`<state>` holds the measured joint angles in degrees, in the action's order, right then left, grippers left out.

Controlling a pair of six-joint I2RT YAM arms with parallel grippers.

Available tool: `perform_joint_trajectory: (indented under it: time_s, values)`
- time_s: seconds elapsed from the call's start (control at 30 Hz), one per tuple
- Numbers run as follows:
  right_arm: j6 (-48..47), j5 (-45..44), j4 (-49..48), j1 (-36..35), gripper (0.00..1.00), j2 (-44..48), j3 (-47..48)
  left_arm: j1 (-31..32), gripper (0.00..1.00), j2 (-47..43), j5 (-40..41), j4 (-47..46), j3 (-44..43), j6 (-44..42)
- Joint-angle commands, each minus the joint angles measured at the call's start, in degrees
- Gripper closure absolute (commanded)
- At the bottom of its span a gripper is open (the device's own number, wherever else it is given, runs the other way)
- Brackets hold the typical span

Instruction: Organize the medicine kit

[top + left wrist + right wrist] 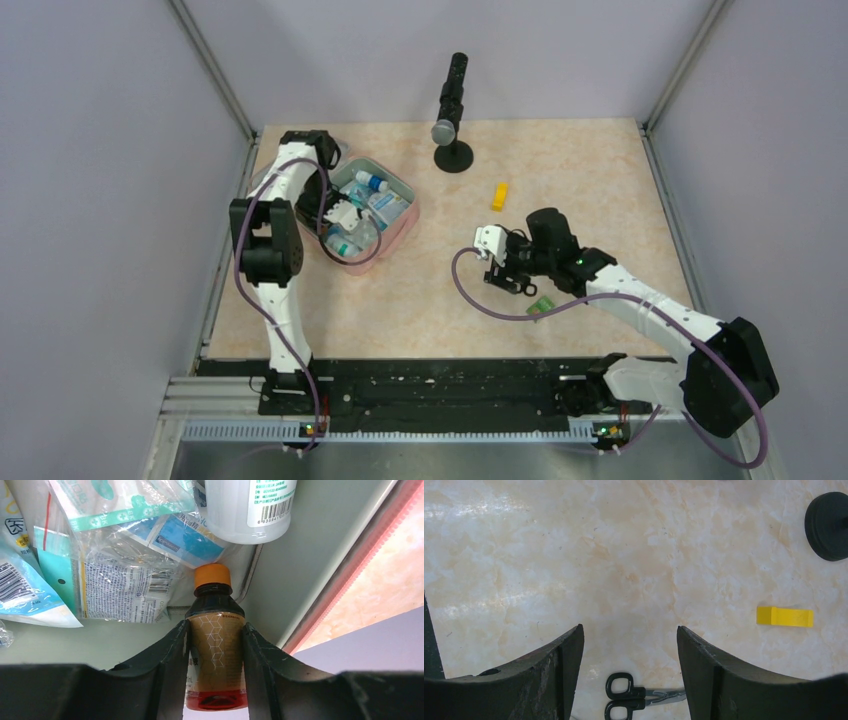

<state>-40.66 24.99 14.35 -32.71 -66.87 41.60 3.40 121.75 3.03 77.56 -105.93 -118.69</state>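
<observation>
Overhead looks down — left wrist close inside medicine kit (300,550).

Reaching fwd along L side w/ L arm (270,250), elbow folded, wrist bent back toward centre & angled down. Clamping L gripper (215,627) on bottle (216,645), fingers (172,647) flush vs both its sides. Stretching R arm (640,300) low & leftward from base, forearm near level. Holding R gripper (630,630) spread wide, pointed down, gripping nothing.

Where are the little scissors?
Right wrist view: the black-handled scissors lie on the table, between the fingers of the right gripper, left of the yellow block.
</observation>
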Motion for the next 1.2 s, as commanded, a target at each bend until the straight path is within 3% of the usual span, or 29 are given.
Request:
perform_joint_trajectory:
  time_s: [0.0, 0.17, 0.67, 0.8, 0.87, 1.0, 1.17]
  values:
    - [0.99, 1.71, -2.1, 0.63, 0.33, -0.15, 0.06, -0.85, 0.72, -3.71, -5.2, 5.7, -1.71, -3.42]
    - [1.0, 1.77, -2.23, 0.74, 0.33, -0.54, 0.21, -0.81, 0.76, -3.82, -8.21, 10.74, -2.81, -4.51]
    - [1.61, 1.54, -0.48, 1.43, 0.33, -1.7, 1.31, -1.87, 0.78, -1.89, -17.74, 13.4, -9.78, 1.35]
    - [-0.3, 2.09, 1.8, 1.42, 0.33, -2.9, 2.79, -1.97, 0.58, -1.4, -15.52, 12.73, -7.92, 1.51]
    - [-0.74, 2.37, 1.95, 1.45, 0.33, -3.42, 3.04, -1.89, 0.53, -1.79, -14.99, 8.8, -5.95, 2.12]
    - [-0.08, 2.47, 1.05, 1.46, 0.33, -3.47, 2.66, 0.02, 0.48, -1.93, -12.3, -6.86, -3.33, 18.47]
    - [-0.25, 1.78, 1.31, 1.57, 0.33, -2.15, 1.93, 1.78, 0.48, -0.64, -13.01, -10.25, -9.85, 42.33]
